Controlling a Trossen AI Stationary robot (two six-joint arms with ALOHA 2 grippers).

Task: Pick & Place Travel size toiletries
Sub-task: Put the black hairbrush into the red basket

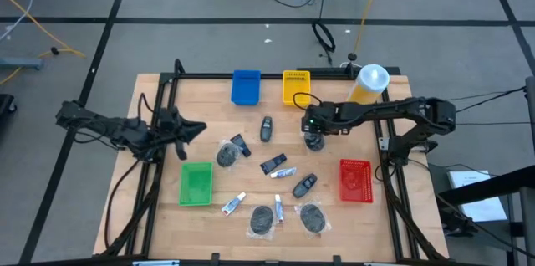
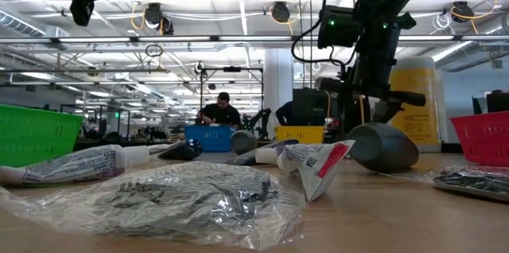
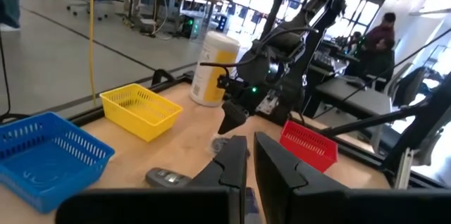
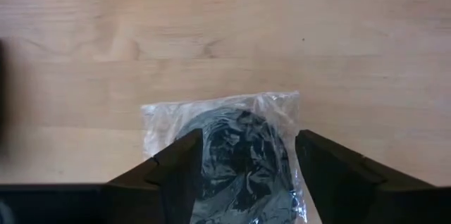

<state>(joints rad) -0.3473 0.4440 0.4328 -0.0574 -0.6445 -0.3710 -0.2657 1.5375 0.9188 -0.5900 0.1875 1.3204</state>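
The right gripper (image 1: 318,127) hung point-down over a clear plastic bag of dark contents (image 4: 232,157), which lay on the pale wooden table (image 1: 209,120) just in front of the small yellow mesh bin (image 1: 296,87). Its fingers (image 4: 176,175) stood spread on either side of the bag with no clear gap at either side, grasping nothing, so the bag lay free on the wood; this looked like a release or a lining-up, and which one cannot be told. The left gripper (image 1: 197,129) waited well to the left of the yellow bin, above the flat green bin (image 1: 196,183), its fingers (image 3: 229,171) clenched together on nothing. The task's own things, three small white squeeze tubes with bluish print (image 1: 233,204), lay well in front of the yellow bin, untouched, among other bagged dark items; one sat beside the green bin, one (image 1: 279,209) farther right and one (image 1: 284,171) nearer the middle. A red mesh bin (image 1: 355,180) stood to the right and a blue bin (image 1: 246,87) sat just left of the yellow one, probably as drop-off places.
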